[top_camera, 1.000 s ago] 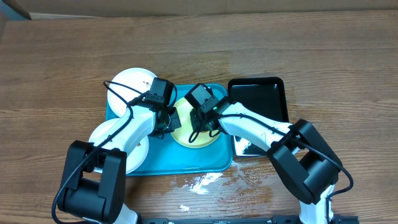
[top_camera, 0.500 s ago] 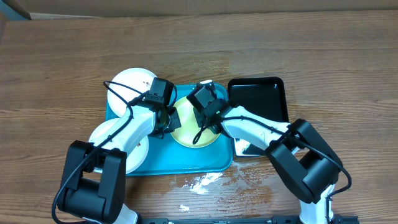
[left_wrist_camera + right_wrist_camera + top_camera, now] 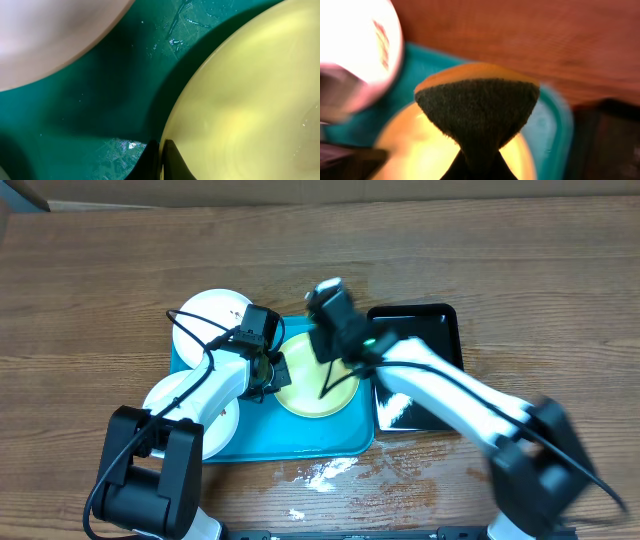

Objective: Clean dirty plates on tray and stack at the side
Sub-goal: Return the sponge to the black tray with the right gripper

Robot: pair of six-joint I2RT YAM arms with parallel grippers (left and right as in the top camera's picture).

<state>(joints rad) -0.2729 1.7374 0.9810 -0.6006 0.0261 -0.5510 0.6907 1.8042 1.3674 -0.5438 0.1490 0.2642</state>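
The pale yellow-green plate [image 3: 310,395] lies in the turquoise tray [image 3: 270,438]. My left gripper [image 3: 275,372] is shut on its left rim; in the left wrist view the jaws [image 3: 161,160] pinch the plate's edge [image 3: 250,100]. Two white plates lie at the tray's left, one at the back [image 3: 210,310] and one at the front [image 3: 185,405]. My right gripper [image 3: 328,292] is blurred and raised above the tray's back edge. It is shut [image 3: 477,160] on a sponge [image 3: 477,107] with a dark scrub face, held above the yellow-green plate [image 3: 420,145].
A glossy black tray [image 3: 430,330] lies right of the turquoise tray. White spilled specks [image 3: 325,472] lie on the wooden table in front of the tray. The left arm's cable loops over the back white plate.
My right arm has lifted with the sponge off the yellow-green plate and swung toward the back. The left gripper keeps its hold on the rim.
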